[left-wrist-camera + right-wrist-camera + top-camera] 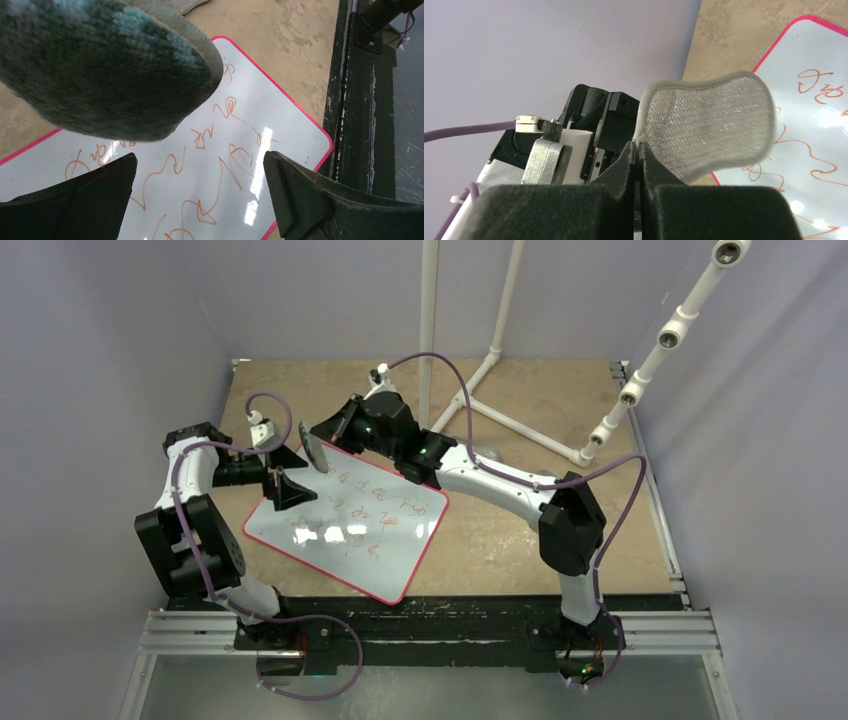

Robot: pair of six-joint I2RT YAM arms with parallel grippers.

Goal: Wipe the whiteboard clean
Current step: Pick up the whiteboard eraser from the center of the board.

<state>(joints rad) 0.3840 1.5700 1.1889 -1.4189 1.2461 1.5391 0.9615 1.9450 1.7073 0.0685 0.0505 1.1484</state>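
We see the whiteboard [350,530] lying flat and askew on the tan worktop [300,390], red-rimmed and covered in red scribbles. Over its far left corner, the right gripper [639,147] is closed on the edge of a grey pad [709,125]; we cannot tell whether the pad touches the board. Just beside it, the left gripper [200,157] hovers over the board's left edge, spread wide and holding nothing.
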